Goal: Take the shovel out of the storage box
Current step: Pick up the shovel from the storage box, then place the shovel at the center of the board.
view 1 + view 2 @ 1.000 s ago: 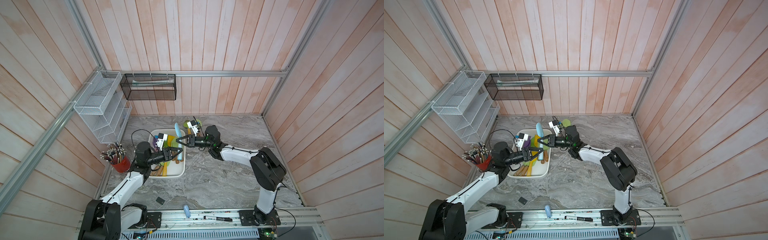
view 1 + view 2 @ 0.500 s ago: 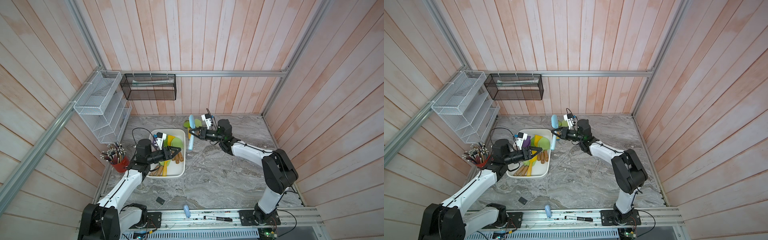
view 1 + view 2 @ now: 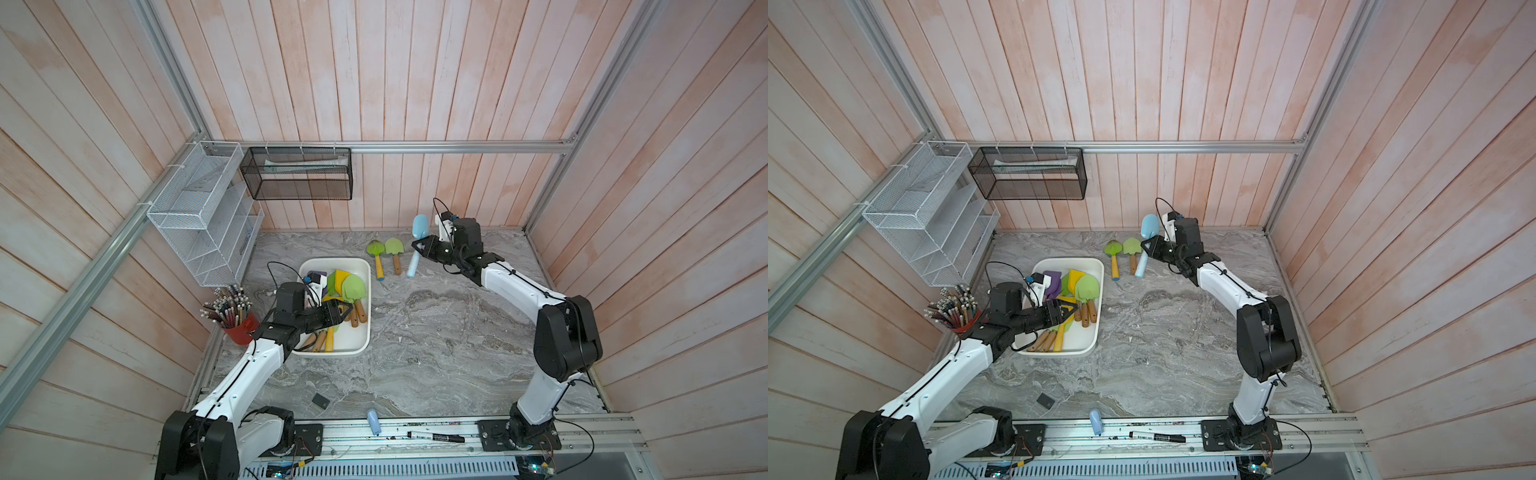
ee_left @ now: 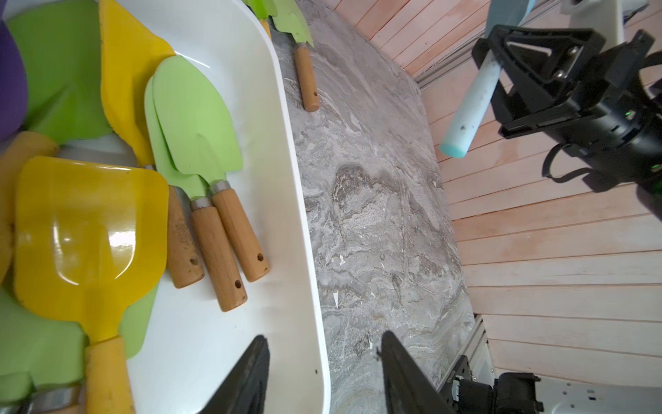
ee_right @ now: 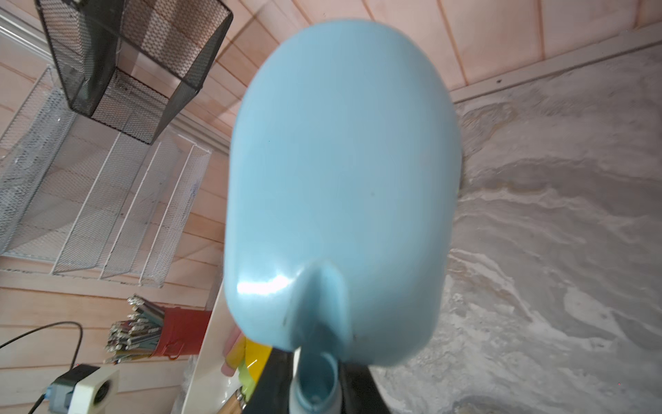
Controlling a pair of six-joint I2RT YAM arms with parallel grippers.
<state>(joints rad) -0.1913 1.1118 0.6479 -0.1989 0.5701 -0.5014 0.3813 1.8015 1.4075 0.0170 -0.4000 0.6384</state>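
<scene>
The right claw (image 3: pixel 420 245) is clamped on the handle of the light-blue shovel (image 3: pixel 414 264), holding it outside the white storage box (image 3: pixel 369 299), above the desk (image 3: pixel 436 332) beside two green shovels (image 3: pixel 376 249), while the left claw (image 3: pixel 347 309) hangs empty, jaws apart, over the shovels lying in the box.

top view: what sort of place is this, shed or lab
Probably a lab robot cell dressed as a shed: plank walls, an aluminium frame rail, left arm and right arm mounted on a base rail, and a storage box of toy shovels.
</scene>
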